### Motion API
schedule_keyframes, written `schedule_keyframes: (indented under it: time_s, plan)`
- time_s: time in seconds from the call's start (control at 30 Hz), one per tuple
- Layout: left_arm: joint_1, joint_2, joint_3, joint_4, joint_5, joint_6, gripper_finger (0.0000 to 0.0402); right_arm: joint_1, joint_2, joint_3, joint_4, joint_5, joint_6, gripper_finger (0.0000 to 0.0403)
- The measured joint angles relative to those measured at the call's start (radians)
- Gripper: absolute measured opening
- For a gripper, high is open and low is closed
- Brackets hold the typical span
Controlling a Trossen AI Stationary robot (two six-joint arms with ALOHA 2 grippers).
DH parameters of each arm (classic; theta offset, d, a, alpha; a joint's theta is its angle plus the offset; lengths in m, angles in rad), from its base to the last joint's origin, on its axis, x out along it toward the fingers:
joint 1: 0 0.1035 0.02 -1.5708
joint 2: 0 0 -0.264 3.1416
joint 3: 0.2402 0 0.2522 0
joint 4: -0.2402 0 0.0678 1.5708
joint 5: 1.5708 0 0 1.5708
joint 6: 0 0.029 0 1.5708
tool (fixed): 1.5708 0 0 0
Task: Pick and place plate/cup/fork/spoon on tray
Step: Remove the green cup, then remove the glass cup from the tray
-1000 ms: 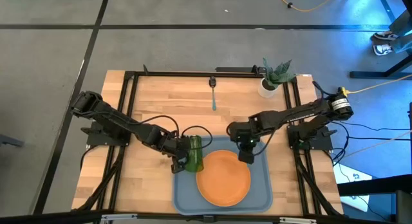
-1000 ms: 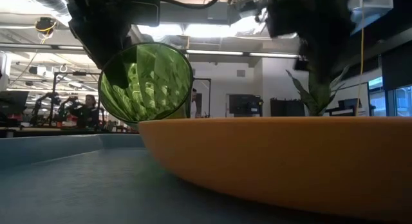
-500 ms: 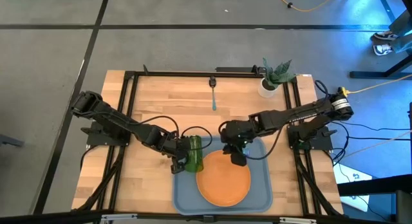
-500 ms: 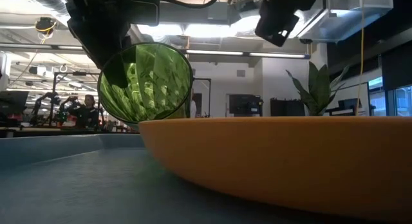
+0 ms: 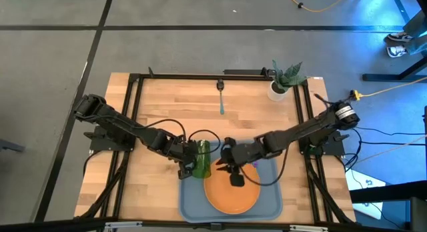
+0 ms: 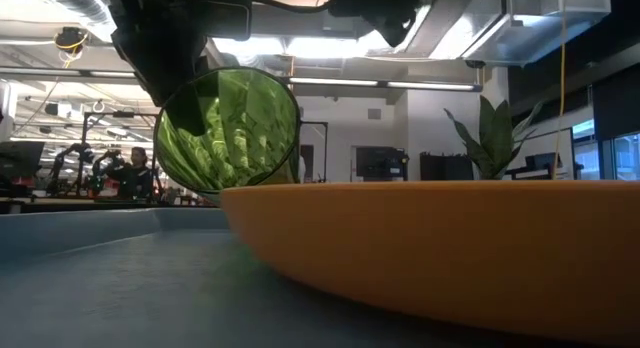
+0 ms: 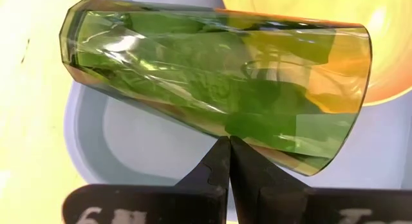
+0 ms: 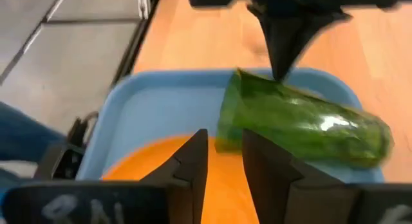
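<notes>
My right claw (image 5: 235,177), fingers a little apart, hangs over the plate (image 5: 230,192), facing the cup (image 5: 202,159) lying sideways just beyond, pinched by my left claw (image 5: 187,160)

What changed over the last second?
The right gripper swung from the far right part of the plate across toward the cup, and its jaws opened; nothing is between them. The purple fork now shows on the tray where the gripper was. Unchanged: the left gripper holds the cup tilted over the tray's left edge.
</notes>
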Motion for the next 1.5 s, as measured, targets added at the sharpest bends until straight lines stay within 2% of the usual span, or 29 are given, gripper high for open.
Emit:
schedule_keyframes:
  time_s: [0.23,0.53,0.73,1.23,1.5]
  plan:
    - [0.002,0.000,0.000,0.008,-0.002,0.012,0.0000,0.056,0.094,0.009,0.060,0.149,0.025,0.0100]
    - [0.013,0.000,0.000,0.019,-0.005,0.025,0.0000,0.079,0.217,0.121,0.037,0.288,-0.013,0.0100]
    - [0.029,0.000,0.000,0.041,-0.004,0.026,0.0000,0.079,0.262,0.160,0.032,0.298,-0.001,0.0100]
    - [0.030,-0.001,0.000,0.033,-0.004,0.031,0.0000,0.081,0.262,0.163,0.005,0.300,0.018,0.0100]
    - [-0.013,-0.121,0.039,-0.044,-0.025,0.114,0.0000,0.081,0.260,0.163,-0.007,0.299,0.018,0.0100]
